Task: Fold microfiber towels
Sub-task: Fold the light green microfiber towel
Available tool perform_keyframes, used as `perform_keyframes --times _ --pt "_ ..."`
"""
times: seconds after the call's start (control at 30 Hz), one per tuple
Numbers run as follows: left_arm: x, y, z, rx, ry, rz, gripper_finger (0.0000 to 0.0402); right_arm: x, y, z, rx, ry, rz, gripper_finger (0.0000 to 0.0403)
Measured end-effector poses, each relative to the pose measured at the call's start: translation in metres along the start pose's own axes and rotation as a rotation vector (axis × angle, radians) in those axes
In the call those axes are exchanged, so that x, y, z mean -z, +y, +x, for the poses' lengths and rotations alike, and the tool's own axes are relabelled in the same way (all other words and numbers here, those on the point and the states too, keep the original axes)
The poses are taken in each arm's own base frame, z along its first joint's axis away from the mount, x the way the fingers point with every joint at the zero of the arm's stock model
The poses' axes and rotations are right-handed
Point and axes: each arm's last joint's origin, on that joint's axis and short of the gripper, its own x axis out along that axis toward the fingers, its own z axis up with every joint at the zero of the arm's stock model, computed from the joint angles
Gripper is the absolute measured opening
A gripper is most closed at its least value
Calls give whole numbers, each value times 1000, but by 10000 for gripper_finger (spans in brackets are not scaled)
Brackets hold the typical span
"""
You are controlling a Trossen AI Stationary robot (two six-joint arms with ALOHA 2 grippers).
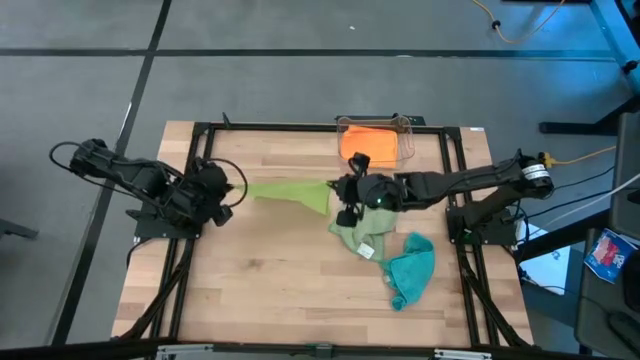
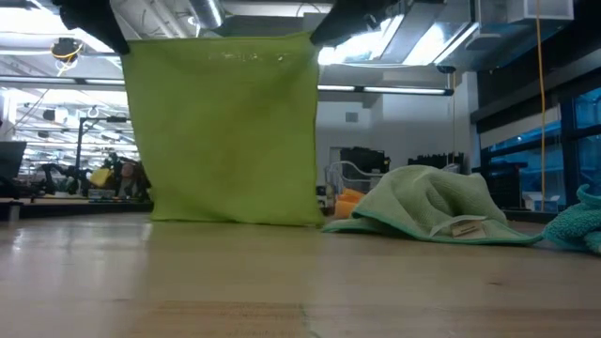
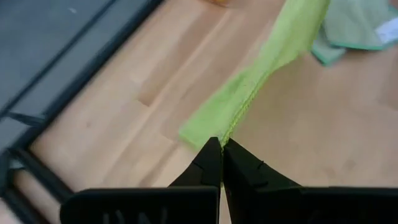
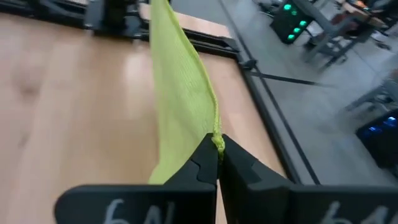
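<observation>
From above, the left gripper [image 1: 232,190] and right gripper [image 1: 340,192] stretch the lime green towel [image 1: 290,192] mid-table. Level view: its hem brushes the table [image 2: 300,282]. Wrist views: both fingers pinch corners thinly; either could slip, dropping it.

four towels [image 1: 288,192], one clear bin [image 1: 405,146], two arms [image 1: 130,178]

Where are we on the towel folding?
Done: the orange towel lies in the clear bin. In hand: the lime towel hangs stretched between the left gripper and right gripper, both shut on its corners. Left: the sage towel and teal towel, crumpled.
</observation>
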Motion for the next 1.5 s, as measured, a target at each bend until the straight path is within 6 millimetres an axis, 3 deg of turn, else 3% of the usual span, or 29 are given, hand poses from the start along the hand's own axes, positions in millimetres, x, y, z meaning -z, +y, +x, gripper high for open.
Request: perform_keyframes --times 0.33,0.63,1.13,1.37,1.5 --pt "-1 -21 10 119 136 -29 0 1 29 -12 -89 9 63 3" --pt "9 -55 29 99 289 31 0 22 68 7 -180 128 155 3" --pt "42 -105 39 70 411 47 0 41 126 16 -317 199 297 3" --pt "56 -134 50 106 430 44 0 55 143 27 -330 253 359 3" --pt "63 -140 57 72 445 90 0 59 146 32 -297 259 372 3"
